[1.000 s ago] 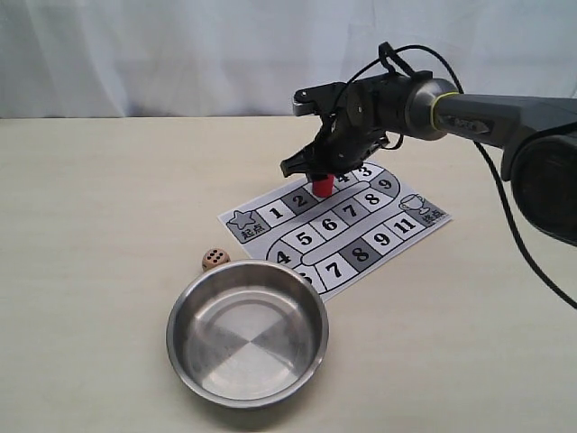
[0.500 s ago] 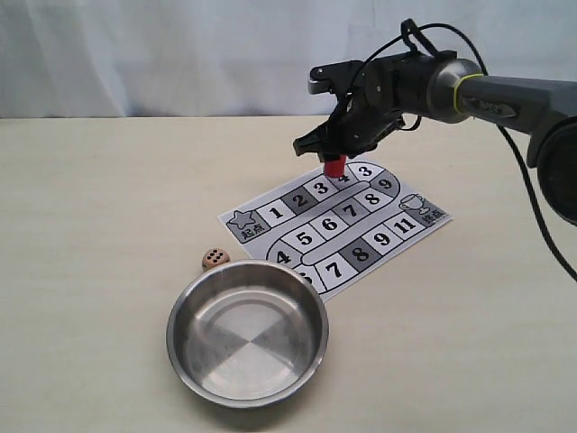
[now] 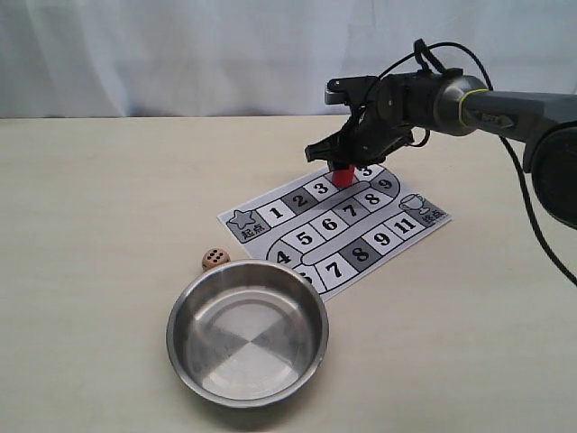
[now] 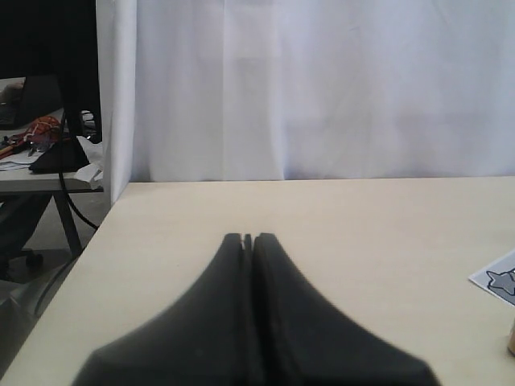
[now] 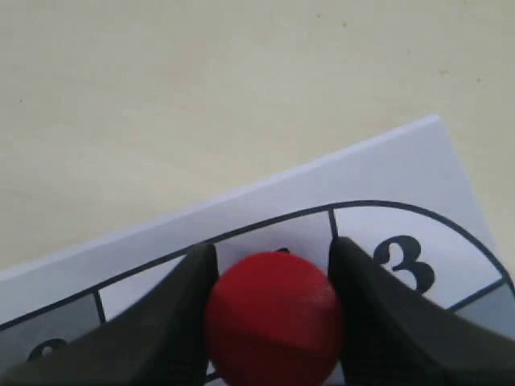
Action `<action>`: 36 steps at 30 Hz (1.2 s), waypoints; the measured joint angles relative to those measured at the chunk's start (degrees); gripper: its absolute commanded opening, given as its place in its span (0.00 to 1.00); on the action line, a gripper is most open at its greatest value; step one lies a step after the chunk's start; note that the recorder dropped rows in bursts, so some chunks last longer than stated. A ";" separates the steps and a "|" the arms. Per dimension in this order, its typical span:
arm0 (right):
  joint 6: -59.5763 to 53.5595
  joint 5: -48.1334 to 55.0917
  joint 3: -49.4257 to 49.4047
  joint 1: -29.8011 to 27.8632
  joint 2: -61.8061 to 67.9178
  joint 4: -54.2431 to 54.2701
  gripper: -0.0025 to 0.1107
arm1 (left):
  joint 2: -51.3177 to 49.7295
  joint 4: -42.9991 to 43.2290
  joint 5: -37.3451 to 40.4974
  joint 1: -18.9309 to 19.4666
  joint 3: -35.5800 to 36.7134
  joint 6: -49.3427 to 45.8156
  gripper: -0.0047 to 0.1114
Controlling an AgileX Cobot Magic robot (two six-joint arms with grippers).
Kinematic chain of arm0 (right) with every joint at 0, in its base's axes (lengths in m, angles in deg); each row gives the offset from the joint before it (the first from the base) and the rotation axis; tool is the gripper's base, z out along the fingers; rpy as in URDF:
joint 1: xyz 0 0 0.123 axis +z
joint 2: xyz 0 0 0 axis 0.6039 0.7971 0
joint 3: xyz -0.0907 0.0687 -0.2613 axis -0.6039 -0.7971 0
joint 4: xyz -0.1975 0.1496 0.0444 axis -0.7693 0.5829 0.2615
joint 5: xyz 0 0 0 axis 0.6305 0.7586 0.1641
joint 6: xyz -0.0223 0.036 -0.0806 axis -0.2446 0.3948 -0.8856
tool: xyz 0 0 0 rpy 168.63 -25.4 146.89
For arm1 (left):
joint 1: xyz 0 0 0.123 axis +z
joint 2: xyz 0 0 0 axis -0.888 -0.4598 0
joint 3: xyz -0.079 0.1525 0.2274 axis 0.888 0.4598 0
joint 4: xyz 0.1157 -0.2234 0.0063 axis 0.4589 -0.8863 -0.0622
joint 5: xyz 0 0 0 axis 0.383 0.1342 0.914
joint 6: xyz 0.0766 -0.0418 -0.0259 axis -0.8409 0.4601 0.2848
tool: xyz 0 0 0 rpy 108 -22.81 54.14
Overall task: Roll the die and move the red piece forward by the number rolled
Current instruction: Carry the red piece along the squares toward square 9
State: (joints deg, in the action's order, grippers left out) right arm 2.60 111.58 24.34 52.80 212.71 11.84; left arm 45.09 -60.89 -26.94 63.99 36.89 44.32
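My right gripper (image 3: 346, 161) is shut on the red piece (image 3: 343, 175), a small red cylinder held upright over the board's square between 3 and 3, where a 4 is partly hidden. In the right wrist view the two black fingers press the red piece (image 5: 273, 318) from both sides, with my right gripper (image 5: 272, 252) above the printed track. I cannot tell if the piece touches the paper. The die (image 3: 215, 259), a tan cube with dark pips, lies on the table by the bowl's rim. My left gripper (image 4: 249, 238) is shut and empty, well above the table.
A steel bowl (image 3: 186, 307) sits at the front, overlapping the near edge of the paper game board (image 3: 398, 236). A corner of the board (image 4: 499, 281) shows in the left wrist view. A white curtain hangs behind the table.
My right gripper has carried the red piece right and farther along the track, from square 3 to the 4 square, lifting and then lowering a little. Die and bowl stayed put.
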 measured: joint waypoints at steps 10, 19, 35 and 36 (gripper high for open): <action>-0.23 0.51 0.00 0.00 -1.72 -3.39 0.06 | 0.00 0.00 0.00 0.00 0.00 0.00 0.04; -0.23 -3.05 0.00 -2.31 -3.27 -3.89 0.06 | 0.00 0.00 0.00 0.00 0.00 0.00 0.04; -0.75 -1.33 0.00 -4.10 0.19 -2.05 0.06 | 0.00 0.00 0.00 0.00 0.00 0.00 0.04; -0.75 0.50 0.00 -4.10 -0.71 -2.36 0.06 | 0.00 0.00 0.00 0.00 0.00 0.00 0.04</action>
State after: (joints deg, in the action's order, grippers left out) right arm 1.85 112.08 24.34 48.70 211.99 9.48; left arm 45.09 -60.89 -26.94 63.99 36.89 44.32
